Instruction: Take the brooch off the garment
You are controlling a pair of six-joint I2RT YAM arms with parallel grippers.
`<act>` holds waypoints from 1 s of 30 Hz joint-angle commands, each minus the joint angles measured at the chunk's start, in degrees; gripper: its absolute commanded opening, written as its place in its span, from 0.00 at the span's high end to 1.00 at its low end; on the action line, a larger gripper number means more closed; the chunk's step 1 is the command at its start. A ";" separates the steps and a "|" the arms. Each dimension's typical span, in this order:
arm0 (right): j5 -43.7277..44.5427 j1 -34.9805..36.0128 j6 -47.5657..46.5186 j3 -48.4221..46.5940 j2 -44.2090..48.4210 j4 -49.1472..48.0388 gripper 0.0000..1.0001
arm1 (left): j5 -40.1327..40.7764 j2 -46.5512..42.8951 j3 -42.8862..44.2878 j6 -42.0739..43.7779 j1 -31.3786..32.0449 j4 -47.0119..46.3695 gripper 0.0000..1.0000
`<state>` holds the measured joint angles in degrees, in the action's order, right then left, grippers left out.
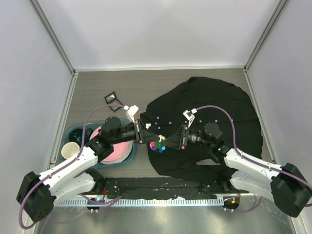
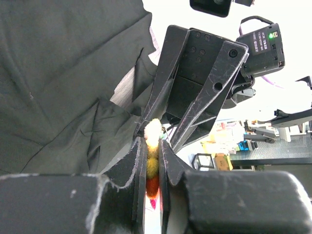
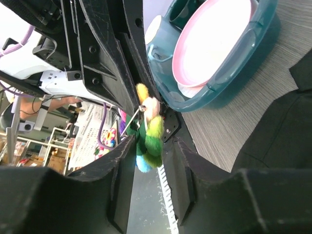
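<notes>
Two-arm removal of the brooch (image 1: 157, 145) from the garment (image 1: 209, 102), shown with both tools converged on the pin. The brooch sits raised between the opposed tools, over the left border of the black garment and just right of the teal basin (image 1: 78, 127) on the surface (image 1: 122, 83). The left tool (image 2: 152, 141) is pressed together on the brooch: in the left wrist view its two fingers (image 2: 134, 165) clamp the yellow and orange petals edge-on, with no gap showing. The right tool (image 3: 150, 141) faces it head-on from the opposite side. Its jaws are spread to either side of the green and blue petals and appear not to bear on them. The brooch thus lies directly ahead of both tools, on the line joining them, its flat face parallel to the fingers of each. A thin pin shaft shows in the right wrist view beside the petals. Whether it remains threaded through the cloth cannot be told. Judgement: the left arm carries the brooch, so drawing it leftward, away from the garment, would complete the separation.
</notes>
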<state>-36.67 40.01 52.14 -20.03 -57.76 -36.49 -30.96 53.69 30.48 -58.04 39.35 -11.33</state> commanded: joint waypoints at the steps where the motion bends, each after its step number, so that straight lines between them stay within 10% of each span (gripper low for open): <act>1: 4.49 0.42 -4.67 -2.55 5.37 9.93 0.57 | 0.99 -1.66 0.72 0.91 0.02 -1.06 1.00; 15: 6.78 0.33 -1.16 -6.95 6.18 12.24 0.34 | 0.73 -1.13 0.63 0.91 0.02 -1.94 1.00; 30: 4.15 0.42 0.60 -5.98 2.03 5.11 0.42 | 0.46 -1.13 0.81 1.00 0.02 -1.50 1.00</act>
<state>-31.29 40.16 52.45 -24.75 -56.01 -26.76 -30.04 52.97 30.48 -58.04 39.35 -11.31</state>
